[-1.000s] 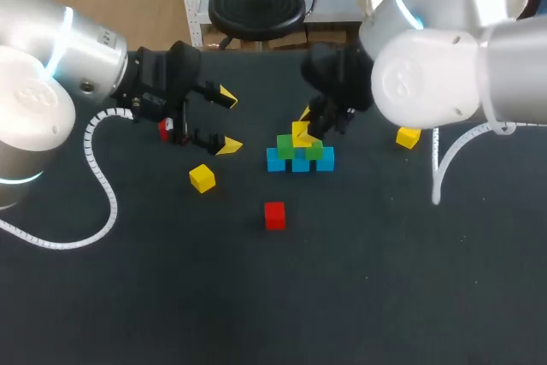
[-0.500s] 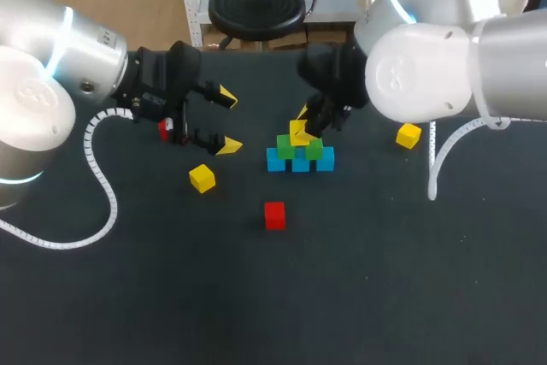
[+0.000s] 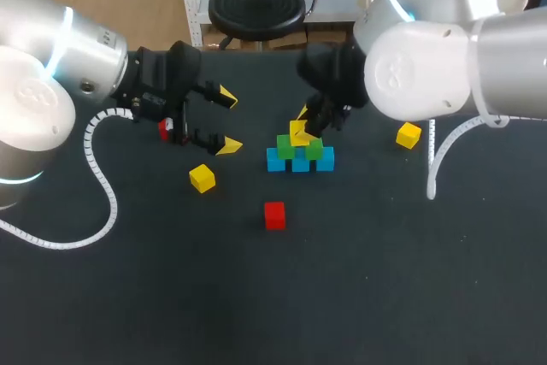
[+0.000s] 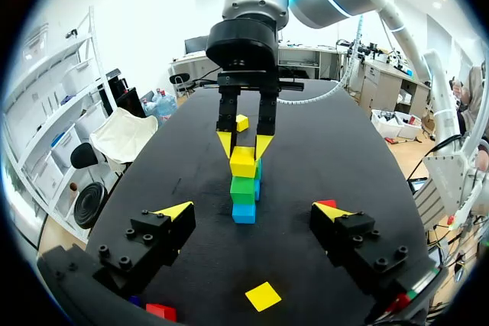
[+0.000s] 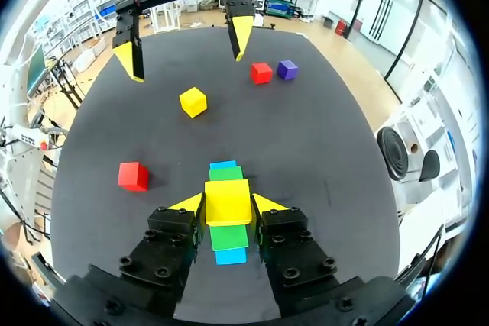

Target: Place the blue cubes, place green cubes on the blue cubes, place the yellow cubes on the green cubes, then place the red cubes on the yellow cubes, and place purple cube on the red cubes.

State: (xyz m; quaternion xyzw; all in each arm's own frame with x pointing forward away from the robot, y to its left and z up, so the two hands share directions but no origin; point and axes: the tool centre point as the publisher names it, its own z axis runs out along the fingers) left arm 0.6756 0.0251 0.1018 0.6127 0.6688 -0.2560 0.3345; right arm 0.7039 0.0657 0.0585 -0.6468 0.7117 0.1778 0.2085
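Fingers of the right gripper (image 4: 244, 145) clamp a yellow cube (image 5: 227, 201) from both sides, atop the green cubes (image 3: 285, 145) stacked on the blue cubes (image 3: 300, 161) mid-surface (image 3: 342, 279). The left gripper (image 3: 228, 120) hangs spread wide, holding nothing, near a loose yellow cube (image 3: 202, 178).

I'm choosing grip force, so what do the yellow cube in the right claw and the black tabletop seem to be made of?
The yellow cube in the right claw looks like hard plastic or painted wood: flat even colour, sharp edges; which one is unclear. The black tabletop looks like a matte mat or cloth, with no glare.
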